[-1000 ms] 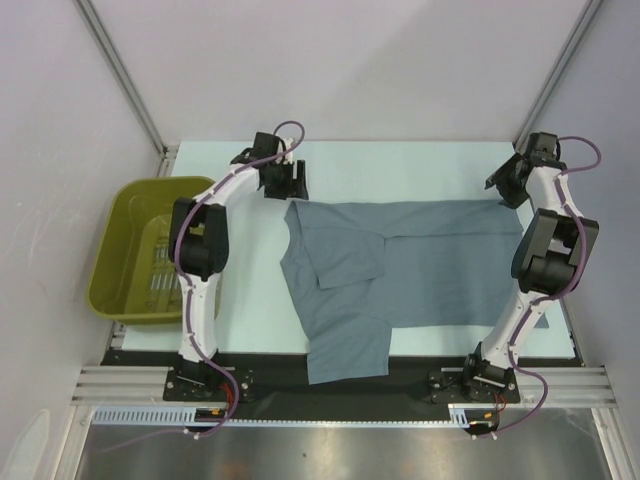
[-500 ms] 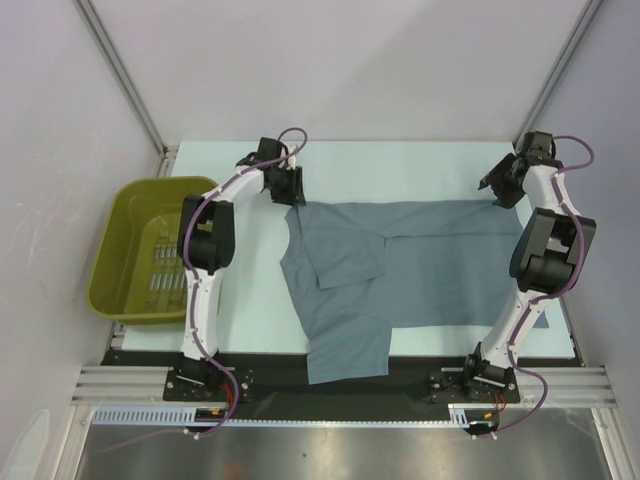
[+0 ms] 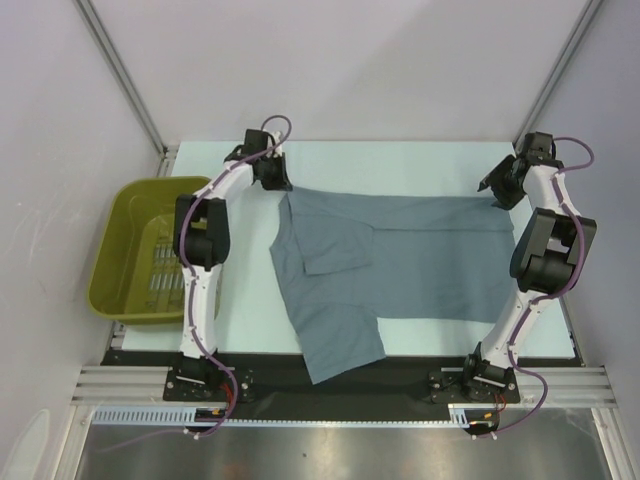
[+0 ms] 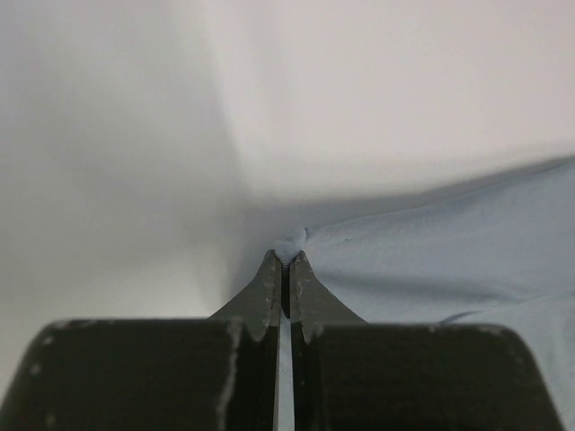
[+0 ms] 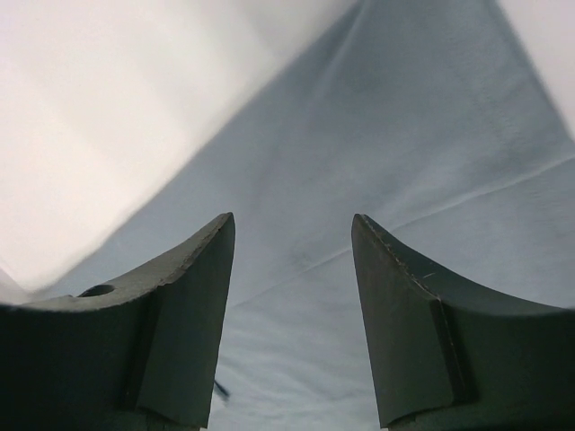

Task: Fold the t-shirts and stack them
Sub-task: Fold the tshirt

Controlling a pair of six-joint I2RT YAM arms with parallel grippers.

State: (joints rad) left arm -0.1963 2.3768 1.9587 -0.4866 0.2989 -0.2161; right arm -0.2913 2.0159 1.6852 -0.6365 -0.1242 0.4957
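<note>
Here the left claw [image 4: 285,260] is pinched together on a small tuck of slate blue-grey cloth: the far corner of the t-shirt [image 3: 420,260] on the side nearest the olive basket [image 3: 105,270]. The right claw [image 5: 292,235] stands with its fingers apart over the same cloth at the far corner away from the basket. Whether its tips touch the fabric I cannot tell. Between the two claws the shirt's far hem runs nearly straight, so its long axis lies crosswise on the counter [image 3: 420,158], leading away from the basket. From that hem the shirt spreads toward the arm bases, with one sleeve doubled over the body and the part nearer the basket hanging past the counter's near edge. It lies near the basket, not in it. Since the cloth lies base-ward of both claws, the right one probably must close on its corner before the hem can be folded over.
</note>
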